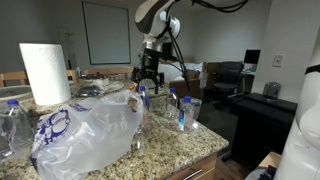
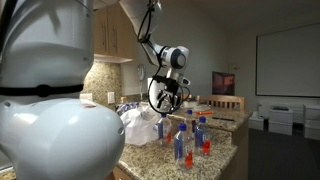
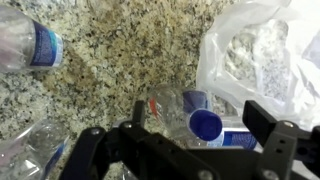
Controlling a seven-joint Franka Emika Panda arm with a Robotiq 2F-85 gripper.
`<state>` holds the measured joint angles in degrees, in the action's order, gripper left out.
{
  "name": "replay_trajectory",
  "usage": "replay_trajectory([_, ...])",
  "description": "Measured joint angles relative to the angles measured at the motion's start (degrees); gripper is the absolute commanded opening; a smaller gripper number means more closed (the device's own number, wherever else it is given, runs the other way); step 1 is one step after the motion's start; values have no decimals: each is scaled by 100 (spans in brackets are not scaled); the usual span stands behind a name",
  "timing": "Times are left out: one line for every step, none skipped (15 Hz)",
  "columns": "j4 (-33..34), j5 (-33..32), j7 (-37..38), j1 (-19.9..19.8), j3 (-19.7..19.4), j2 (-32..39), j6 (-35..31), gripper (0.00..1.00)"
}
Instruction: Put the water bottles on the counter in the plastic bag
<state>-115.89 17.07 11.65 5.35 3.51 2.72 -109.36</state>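
My gripper (image 1: 148, 78) (image 2: 165, 100) hangs open just above an upright water bottle (image 1: 143, 98) next to the plastic bag (image 1: 90, 128) (image 2: 140, 125). In the wrist view the open jaws (image 3: 200, 112) straddle that bottle's blue cap (image 3: 205, 125) from above, without touching it, and the bag (image 3: 262, 50) lies at the upper right. More water bottles stand on the granite counter (image 1: 170, 140) (image 3: 120, 50): one to the gripper's side (image 1: 185, 110) and several near the counter edge (image 2: 180, 145). All the bottles stand upright.
A tall paper-towel roll (image 1: 45, 72) stands behind the bag. Another bottle stands at the counter's near corner (image 1: 10, 122). The counter's rounded edge (image 1: 215, 150) drops off towards an office area with desks and chairs.
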Motion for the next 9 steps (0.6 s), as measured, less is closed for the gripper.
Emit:
replay_trajectory([42, 0, 0, -3, -3, 11, 6, 100])
replay_trajectory([89, 0, 0, -14, -20, 28, 14, 100])
replay_trajectory([118, 0, -1, -26, -37, 37, 23, 100])
replay_trajectory([126, 0, -1, -31, -39, 37, 26, 100])
replay_trajectory([127, 1, -1, -31, -39, 39, 27, 100])
replay_trajectory([127, 1, -1, -31, -39, 39, 27, 100])
replay_trajectory([121, 21, -4, -34, -40, 41, 24, 100])
replay_trajectory([103, 52, -5, -44, -44, 46, 22, 100])
replay_trajectory([80, 65, -5, -59, -50, 54, 13, 100])
